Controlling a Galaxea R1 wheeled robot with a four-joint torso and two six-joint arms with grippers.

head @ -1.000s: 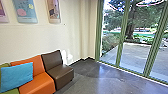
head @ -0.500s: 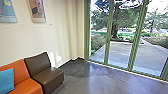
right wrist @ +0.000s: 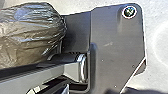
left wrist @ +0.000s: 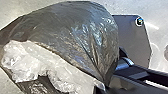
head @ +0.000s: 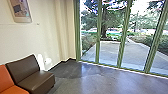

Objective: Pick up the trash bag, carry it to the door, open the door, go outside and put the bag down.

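Left wrist view: the dark trash bag (left wrist: 75, 32) partly covers the robot's plate (left wrist: 132, 42). Head view: a brown chair (head: 26, 72) is positioned near green-framed glass panels (head: 122, 35). Left gripper, right gripper: grip state cannot be determined.

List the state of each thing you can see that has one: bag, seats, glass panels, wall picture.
Bag: bulging, creases drawn together toward one spot.
Pale plastic: crumpled, against the bag.
Glass panels: look shut, no gap that I can make out.
Brown seat: upright, unoccupied.
Orange seat: partly in view.
Picture: hanging on the wall.
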